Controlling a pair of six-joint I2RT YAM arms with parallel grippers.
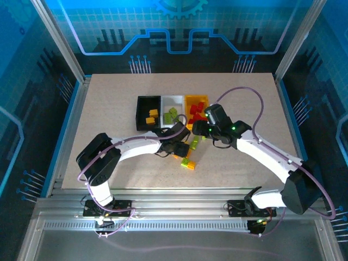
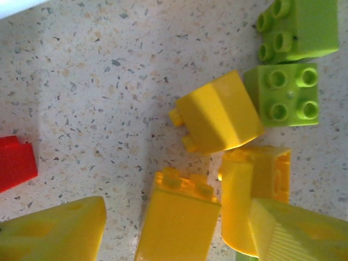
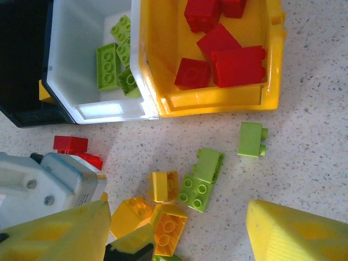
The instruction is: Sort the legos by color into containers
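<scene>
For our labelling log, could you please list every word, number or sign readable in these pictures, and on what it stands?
None can be read. The legos, the yellow bin and the white bin bear no print; the gear graphic on the backdrop holds no letters.

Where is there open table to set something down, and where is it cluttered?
Bare table lies left of the black bin, along the far edge behind the bins, and right of the yellow bin. Crowded: just in front of the bins, where loose bricks, left gripper and right gripper meet.
</scene>
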